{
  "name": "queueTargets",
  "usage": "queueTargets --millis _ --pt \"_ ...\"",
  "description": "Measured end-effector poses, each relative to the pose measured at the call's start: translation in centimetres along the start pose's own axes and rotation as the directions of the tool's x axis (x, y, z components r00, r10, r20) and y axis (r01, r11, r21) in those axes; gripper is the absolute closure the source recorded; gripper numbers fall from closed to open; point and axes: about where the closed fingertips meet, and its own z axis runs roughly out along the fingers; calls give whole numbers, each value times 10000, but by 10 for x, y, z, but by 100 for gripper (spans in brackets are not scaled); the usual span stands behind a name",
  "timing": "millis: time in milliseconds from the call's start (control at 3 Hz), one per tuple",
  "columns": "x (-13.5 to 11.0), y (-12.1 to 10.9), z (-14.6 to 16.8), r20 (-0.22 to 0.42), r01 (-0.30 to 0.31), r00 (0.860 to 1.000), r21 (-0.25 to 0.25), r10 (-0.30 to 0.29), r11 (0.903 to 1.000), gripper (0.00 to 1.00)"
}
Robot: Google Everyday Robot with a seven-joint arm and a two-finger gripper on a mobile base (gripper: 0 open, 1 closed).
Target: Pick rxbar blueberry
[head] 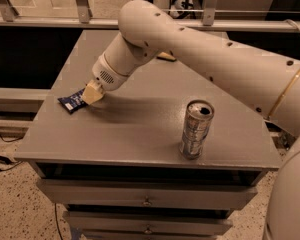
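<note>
Locating rxbar blueberry (71,102): flat on table (140,139), near left edge, right end tucked under the gripper tip.
Gripper (93,93): lowered at the bar's right end, touching or just above it; open or closed state not discernible.
Grasp: centre tip across the wrapper's narrow width; clamp both long edges rather than one corner.
Lift: raise straight up; confirm a level hold before travel.
Can (196,129): upright, well apart to the right; route forearm clear of it.
</note>
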Motion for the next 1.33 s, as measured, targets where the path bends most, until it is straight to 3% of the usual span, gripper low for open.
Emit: queueTargets --millis 333,667,1000,1333 --pt "-17 11 -58 497 517 9972 685 -552 9963 84" --pt "-26 25 -122 962 863 9904 1292 -991 9879 61" --pt "-24 34 -155 1223 957 9858 1560 -1153 9831 28" --pt "-21 38 -154 1472 885 9830 1411 -1093 9860 7"
